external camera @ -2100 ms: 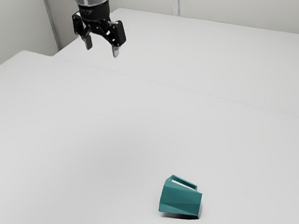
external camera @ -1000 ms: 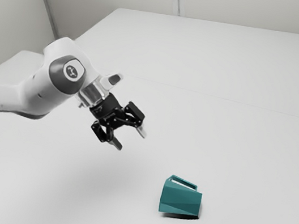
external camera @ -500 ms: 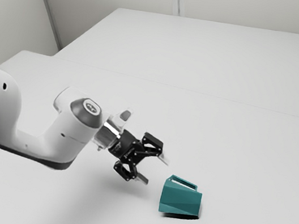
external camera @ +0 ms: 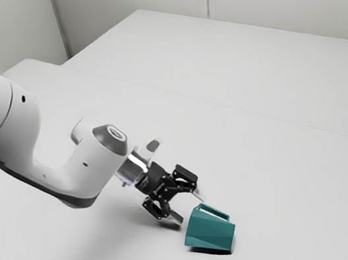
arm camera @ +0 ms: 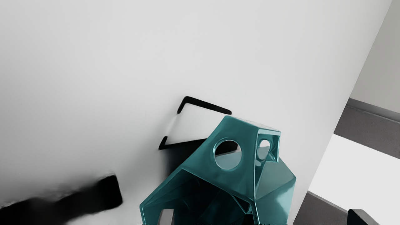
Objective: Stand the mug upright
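In the exterior view the teal mug (external camera: 210, 232) lies on its side on the white table, its handle on the upper side. My gripper (external camera: 189, 207) is open just to the exterior view's left of it, low over the table, with no contact clearly visible. In the wrist view the mug (arm camera: 229, 184) turns its dark hollow mouth toward my hand. The gripper (arm camera: 263, 216) stands wide there, one fingertip in front of the mouth and the other beyond the mug's outer side. The mug's lower part is cut off in that view.
The white table (external camera: 113, 133) extends around the mug. A second white surface (external camera: 252, 63) stands behind it in the exterior view. The table's edge runs beyond the mug in the wrist view, and dark shadows fall on the tabletop.
My arm has come down and toward the exterior view's right, from high above the table to beside the mug. The gripper has tilted toward the mug, which has stayed where it was.
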`<state>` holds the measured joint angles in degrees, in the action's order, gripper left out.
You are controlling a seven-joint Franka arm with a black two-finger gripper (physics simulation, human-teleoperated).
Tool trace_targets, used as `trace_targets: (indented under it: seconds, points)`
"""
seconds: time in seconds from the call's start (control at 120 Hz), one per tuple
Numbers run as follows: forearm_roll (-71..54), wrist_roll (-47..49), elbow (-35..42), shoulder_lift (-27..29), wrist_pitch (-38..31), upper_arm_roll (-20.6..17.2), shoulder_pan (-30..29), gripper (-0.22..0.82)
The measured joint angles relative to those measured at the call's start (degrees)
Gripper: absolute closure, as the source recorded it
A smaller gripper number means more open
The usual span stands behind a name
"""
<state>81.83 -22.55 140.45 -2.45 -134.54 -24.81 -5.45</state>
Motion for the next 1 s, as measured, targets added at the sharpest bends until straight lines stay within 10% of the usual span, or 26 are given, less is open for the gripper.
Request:
trace_targets:
  seconds: [0.267, 1.0]
  points:
    - [1.6, -4.3, -2.8, -3.8, 0.3, -1.9, 3.1, 0.02]
    - [4.1, -14.1, -4.8, -3.4, 2.1, -2.1, 2.7, 0.73]
